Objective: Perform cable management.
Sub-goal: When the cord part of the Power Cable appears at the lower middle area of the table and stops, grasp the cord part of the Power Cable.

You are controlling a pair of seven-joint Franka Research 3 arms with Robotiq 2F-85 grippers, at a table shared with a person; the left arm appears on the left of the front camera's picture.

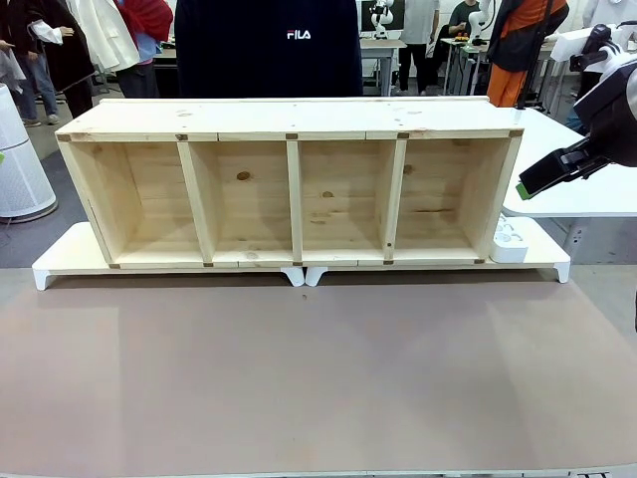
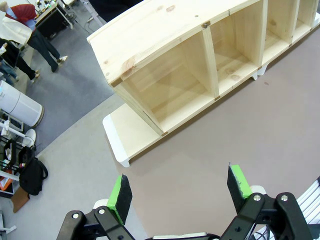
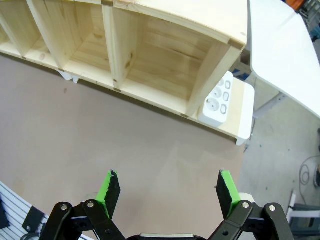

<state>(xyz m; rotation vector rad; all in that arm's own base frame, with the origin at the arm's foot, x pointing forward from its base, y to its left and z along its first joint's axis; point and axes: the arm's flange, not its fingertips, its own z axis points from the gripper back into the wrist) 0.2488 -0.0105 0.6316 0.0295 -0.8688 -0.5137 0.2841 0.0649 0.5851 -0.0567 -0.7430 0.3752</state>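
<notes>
Spread and empty, the left gripper (image 2: 179, 187) and right gripper (image 3: 168, 190) hang over the table (image 1: 299, 378). Beyond stands the wooden shelf (image 1: 299, 129), a power strip (image 3: 220, 100) at its right end. Where the cable lies I cannot tell — likely light and limp, best pinched near one end.

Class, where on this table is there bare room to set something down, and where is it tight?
The brown tabletop in front of the wooden shelf is bare edge to edge. The shelf's four compartments are bare too. The white stand has a free strip left of the shelf. Tight: the right end, where the white power strip sits beside the shelf.
</notes>
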